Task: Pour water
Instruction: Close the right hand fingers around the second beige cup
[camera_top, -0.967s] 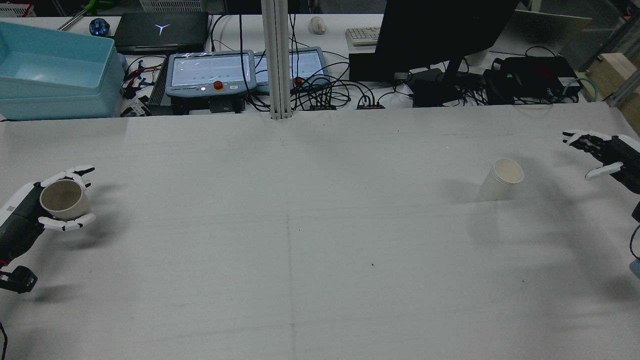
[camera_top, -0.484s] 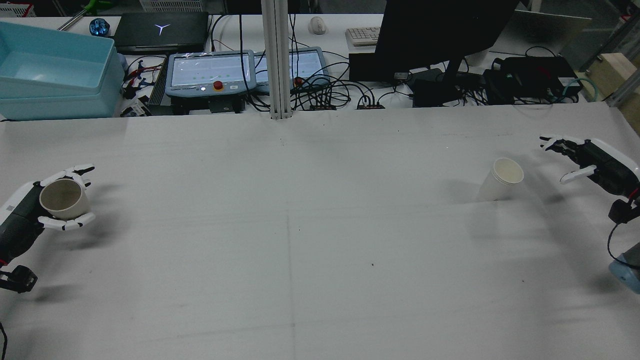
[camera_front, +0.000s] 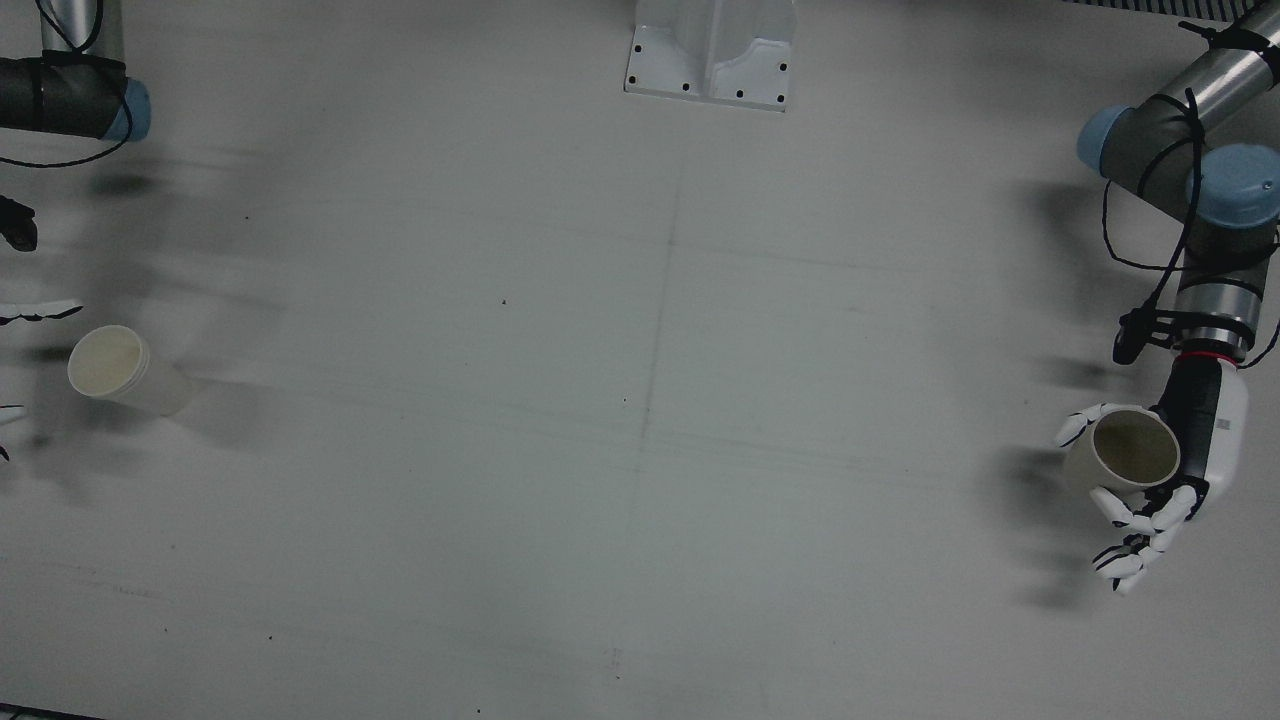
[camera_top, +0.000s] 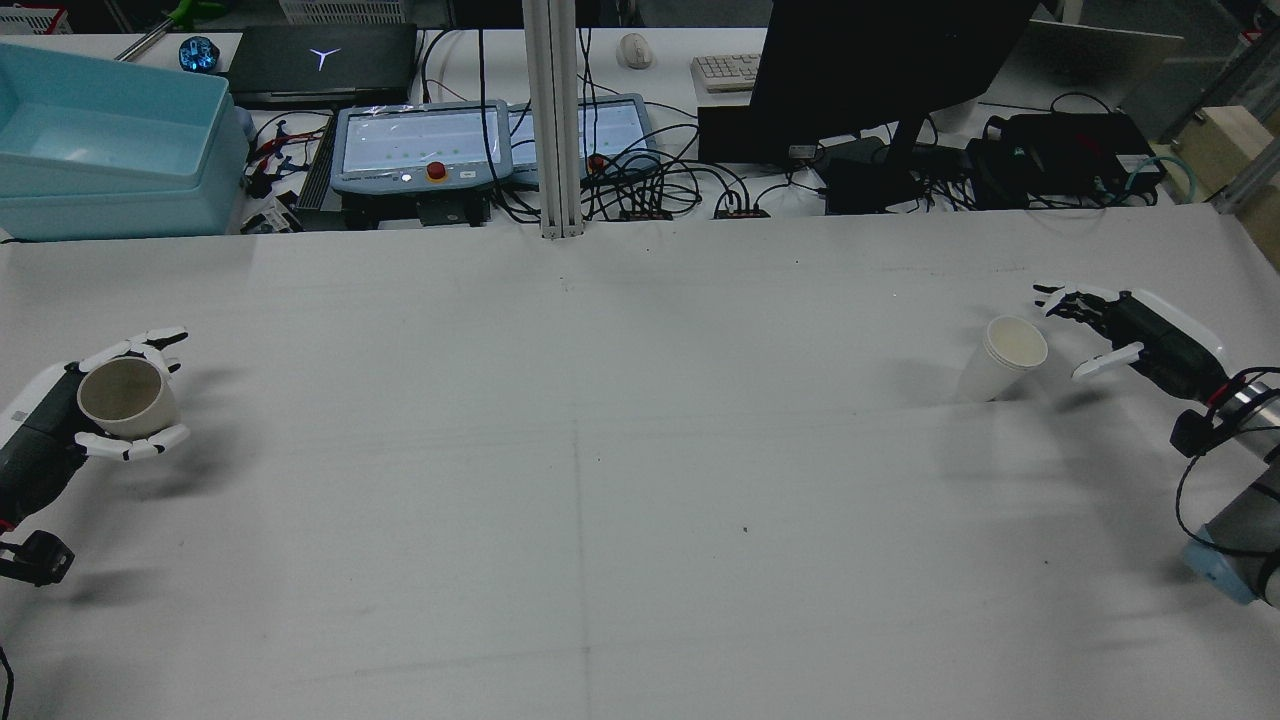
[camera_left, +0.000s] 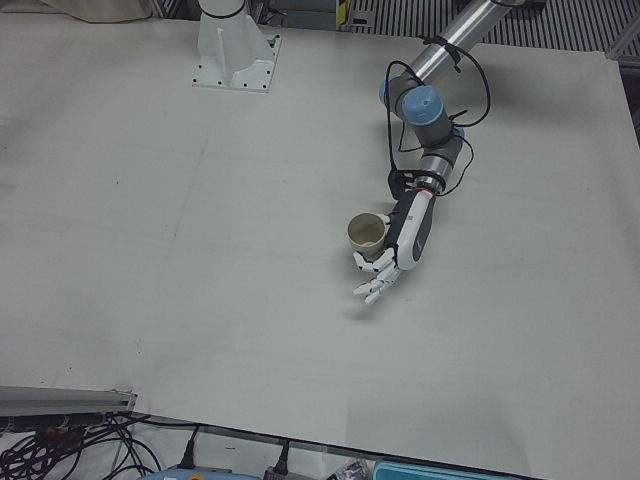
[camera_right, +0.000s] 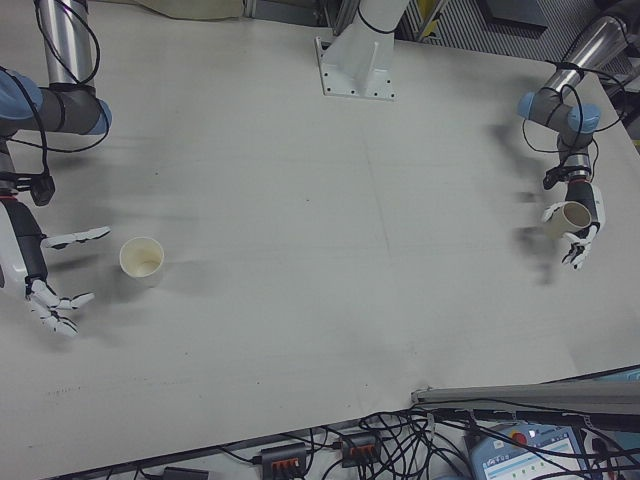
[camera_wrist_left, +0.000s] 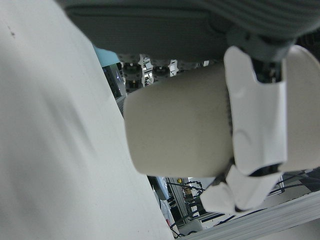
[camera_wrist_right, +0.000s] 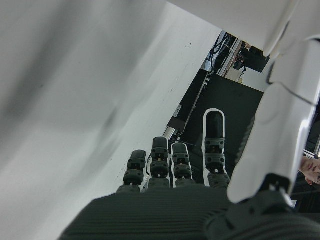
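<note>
- Paper, off-white and plain: in the front view our left hand (camera_front: 1150, 480) holds a paper cup (camera_front: 1122, 455) upright, fingers wrapped round its wall, mouth up. We judge it is held level so that nothing spills before the pour.
- At that view's far left edge the second paper cup (camera_front: 120, 370) stands on the white table (camera_front: 640, 400), with only the fingertips of our right hand (camera_front: 25, 312) showing beside it.
- From the rear, the right hand (camera_top: 1120, 325) is spread wide and empty, just beside the standing cup (camera_top: 1003, 357) but not touching it; we read this as a reach to take it. The held cup (camera_top: 125, 397) sits at the opposite end, well apart.
- Left-front view: the held cup (camera_left: 367, 233) rides clear above its shadow, so we judge it lifted off the table.
- Right-front view: the standing cup (camera_right: 142, 259) lies just beyond the tips of the right hand's open thumb and fingers (camera_right: 60, 305).
- Left hand view: a white finger (camera_wrist_left: 257, 115) presses across the cup's smooth wall (camera_wrist_left: 175, 130). We cannot tell whether it holds water.
- Right hand view: the fingers (camera_wrist_right: 172, 160) stretch straight, closing on nothing.
</note>
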